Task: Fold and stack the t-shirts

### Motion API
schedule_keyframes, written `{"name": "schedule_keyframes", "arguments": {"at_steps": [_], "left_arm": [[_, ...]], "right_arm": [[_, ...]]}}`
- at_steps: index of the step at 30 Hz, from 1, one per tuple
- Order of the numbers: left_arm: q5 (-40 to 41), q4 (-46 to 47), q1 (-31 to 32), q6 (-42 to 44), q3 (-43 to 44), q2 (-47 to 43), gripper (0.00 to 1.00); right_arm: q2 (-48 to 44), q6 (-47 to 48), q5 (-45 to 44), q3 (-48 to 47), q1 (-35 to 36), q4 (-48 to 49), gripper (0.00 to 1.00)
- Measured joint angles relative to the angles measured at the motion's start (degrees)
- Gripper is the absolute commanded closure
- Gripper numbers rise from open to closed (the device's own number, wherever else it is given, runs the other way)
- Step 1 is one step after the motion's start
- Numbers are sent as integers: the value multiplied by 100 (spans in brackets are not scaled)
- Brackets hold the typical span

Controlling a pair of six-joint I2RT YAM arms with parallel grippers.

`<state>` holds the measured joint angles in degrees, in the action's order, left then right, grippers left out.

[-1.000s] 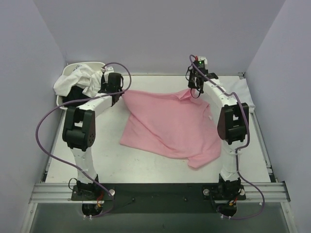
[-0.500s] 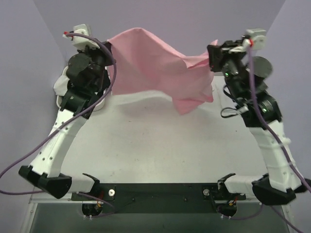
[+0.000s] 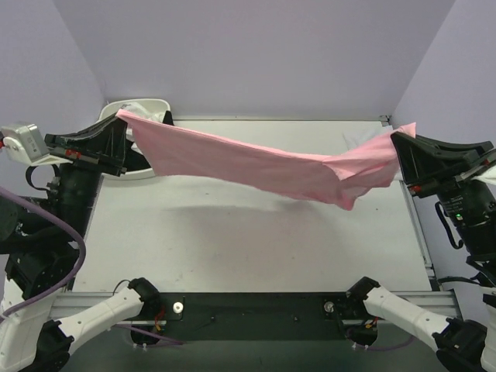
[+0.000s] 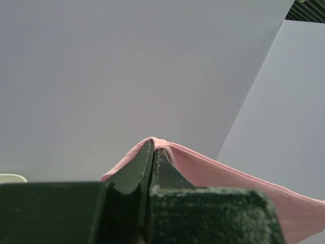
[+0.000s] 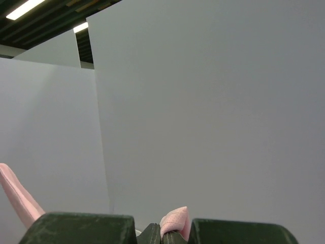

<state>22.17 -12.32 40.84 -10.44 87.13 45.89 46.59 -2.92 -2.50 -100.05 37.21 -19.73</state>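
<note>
The light pink t-shirt point(image 3: 263, 164) hangs stretched in the air between both grippers, high above the table, sagging at the right middle. My left gripper point(image 3: 122, 118) is shut on its left corner; the pink cloth point(image 4: 203, 168) drapes over the closed fingertips in the left wrist view. My right gripper point(image 3: 401, 138) is shut on its right corner; a pink tuft point(image 5: 175, 221) sticks out between the fingers in the right wrist view. The other shirts are mostly hidden behind the left arm.
A white oval basin point(image 3: 147, 105) stands at the back left corner, partly hidden by the pink shirt and left arm. Grey walls enclose the table point(image 3: 232, 240) on three sides. Both arms are raised high near the camera.
Both arms lifted the pink shirt off the table, then swung outward and toward the camera, pulling the shirt taut and spread wide in the air.
</note>
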Motion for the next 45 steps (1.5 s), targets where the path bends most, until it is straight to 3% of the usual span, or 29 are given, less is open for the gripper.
{"name": "schedule_keyframes", "arguments": {"at_steps": [6, 10, 15, 18, 25, 30, 37, 45], "left_arm": [[-271, -286, 0, -42, 527, 426, 100], [-446, -269, 0, 4, 1126, 1237, 100], [-295, -142, 0, 72, 1123, 2070, 100], [-90, 120, -66, 26, 710, 2479, 100], [127, 863, -629, -612, -1513, 3226, 100], [197, 1043, -1338, -1224, -2337, 4100, 100], [291, 1252, -1971, -1646, -1799, 5602, 100], [258, 1189, -2293, -1659, -24, 7152, 100]], "right_arm": [[369, 7, 37, -647, 0, -247, 100], [1064, 149, -94, -1187, 0, -238, 100], [2153, 413, -424, -1493, -39, -170, 100], [2710, 313, -323, -1126, -439, 76, 100], [3464, -323, -76, 1259, -1550, 793, 100], [4623, -636, 46, 1698, -2079, 1239, 100], [6306, -776, 61, 1038, -2398, 1429, 100], [7576, -949, 140, -586, -2586, 1314, 100]]}}
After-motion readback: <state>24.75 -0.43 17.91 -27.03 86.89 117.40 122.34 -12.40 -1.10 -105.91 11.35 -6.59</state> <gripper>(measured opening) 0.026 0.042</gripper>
